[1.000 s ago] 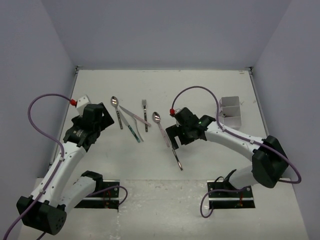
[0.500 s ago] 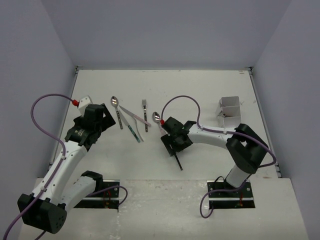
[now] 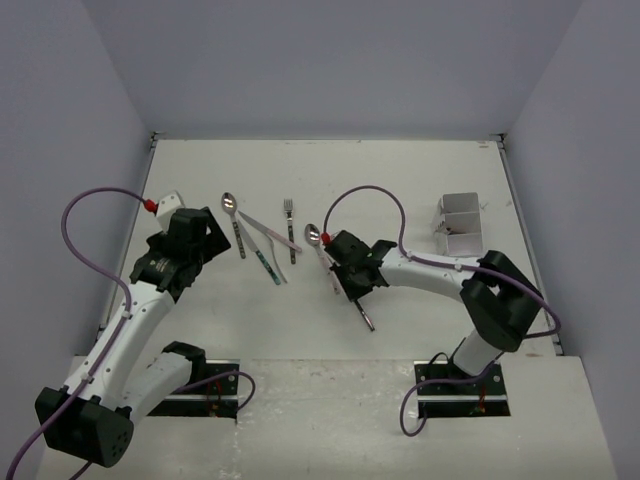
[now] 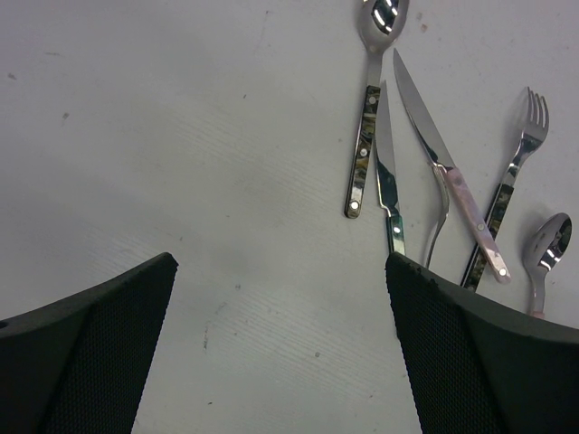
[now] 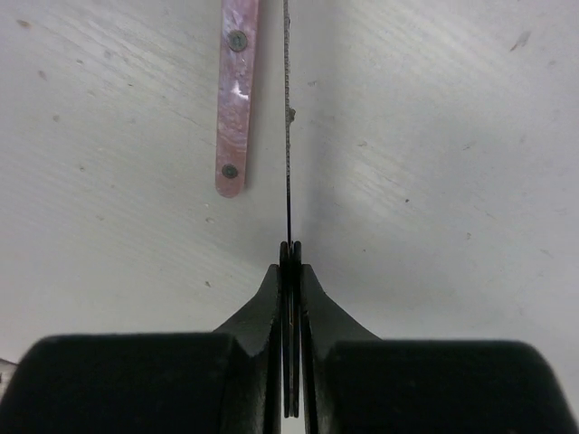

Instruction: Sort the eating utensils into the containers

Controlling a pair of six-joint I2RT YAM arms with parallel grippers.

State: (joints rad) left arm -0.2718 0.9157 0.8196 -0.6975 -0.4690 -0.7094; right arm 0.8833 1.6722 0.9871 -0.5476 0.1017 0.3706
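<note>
Pinching a thin metal utensil (image 5: 288,136) between its two black fingers, the right gripper (image 5: 289,249) is closed tight on it. In the right wrist view the utensil shows only its thin side. It looks like a dark line going straight up from the fingertips to the top of the frame. It is a knife. Just left of it, in the upper left of that view, the end of a pink handle (image 5: 236,99) with two small rivets lies flat on the white table (image 5: 434,136). In the top view this gripper sits near the middle of the frame. A thin dark end of the held utensil sticks out below it, toward the lower right.

The left gripper (image 4: 280,262) is wide open and has nothing in it. Its two dark fingers (image 4: 90,362) fill the bottom corners of the left wrist view, with bare table between them. In the upper right of that view lie a spoon with a dark handle (image 4: 366,136), a small knife (image 4: 387,194), a knife with a pink handle (image 4: 452,176), a fork (image 4: 517,163) and a spoon bowl (image 4: 550,242) at the right edge. They lie close together.

The containers (image 3: 462,225) stand at the right side of the top view, well apart from both grippers.
</note>
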